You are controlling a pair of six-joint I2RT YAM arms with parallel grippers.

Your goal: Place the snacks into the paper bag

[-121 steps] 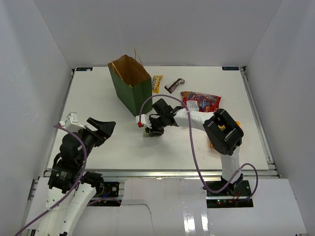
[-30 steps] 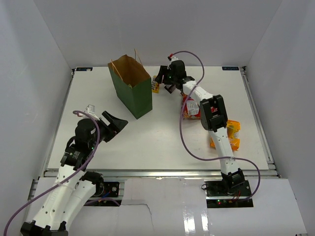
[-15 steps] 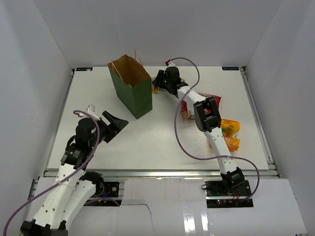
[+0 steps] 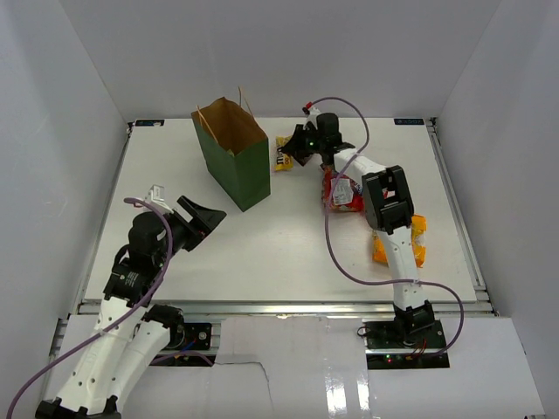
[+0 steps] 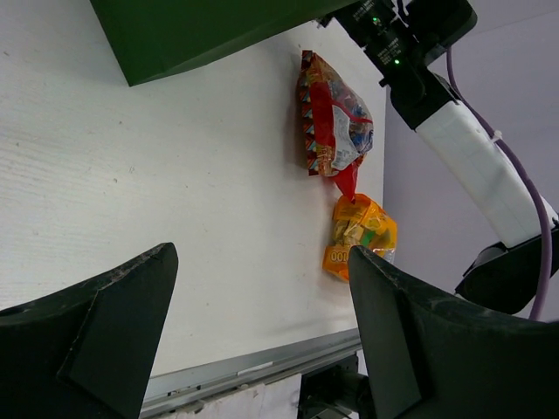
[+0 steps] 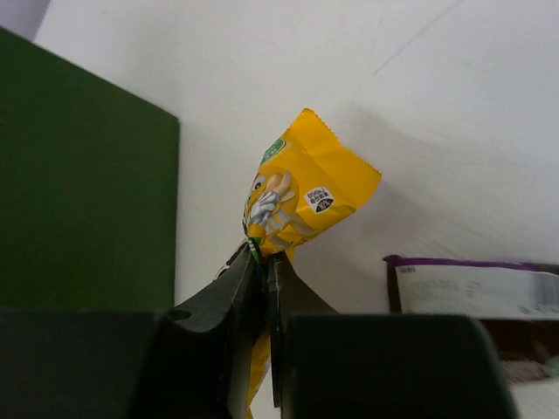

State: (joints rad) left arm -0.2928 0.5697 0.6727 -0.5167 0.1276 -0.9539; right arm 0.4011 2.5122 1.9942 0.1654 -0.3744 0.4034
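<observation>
White table (image 4: 175, 183): right claw (image 6: 260, 255) pinches yellow packet (image 6: 307, 199) beside paper bag (image 6: 79, 209).

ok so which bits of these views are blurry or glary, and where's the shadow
Right wrist: the yellow packet is sharp and throws a soft shadow on the table; the right fingers pinching it are dark and soft. Left wrist: the left fingers are dark and soft-edged, the red bag crisp. Top external: glare on the glossy front panel.
</observation>
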